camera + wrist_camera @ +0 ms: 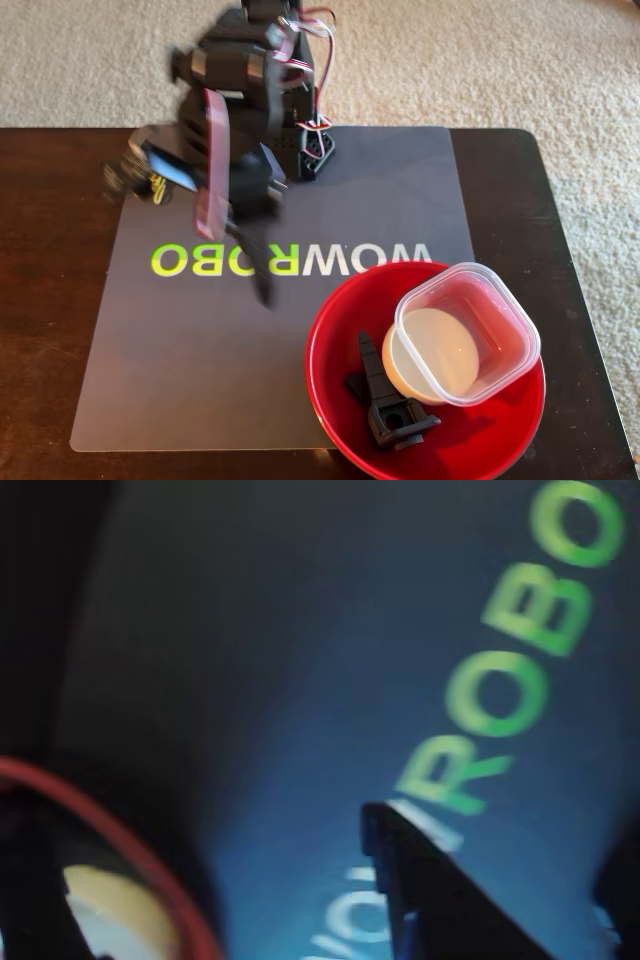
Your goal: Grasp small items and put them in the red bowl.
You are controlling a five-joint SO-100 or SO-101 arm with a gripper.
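Observation:
The red bowl (pixel 470 440) sits at the mat's front right corner in the fixed view. It holds a clear square tub (pixel 490 310), a small white dish (pixel 430 350) under the tub, and black plastic parts (pixel 385 400). My gripper (pixel 262 285) hangs blurred over the mat's lettering, left of the bowl and apart from it. In the wrist view the gripper (pixel 500 840) is open with mat, the bowl's rim and the dish in view between its fingers, and the bowl's rim (pixel 100 830) curves in at lower left. A yellow clip (pixel 155 187) shows blurred at the mat's back left, partly behind the arm.
A dark grey mat (pixel 180 360) with white and green WOWROBO lettering covers a dark wooden table (pixel 50 300). The arm's base (pixel 300 150) stands at the mat's back edge. Beige carpet lies beyond the table.

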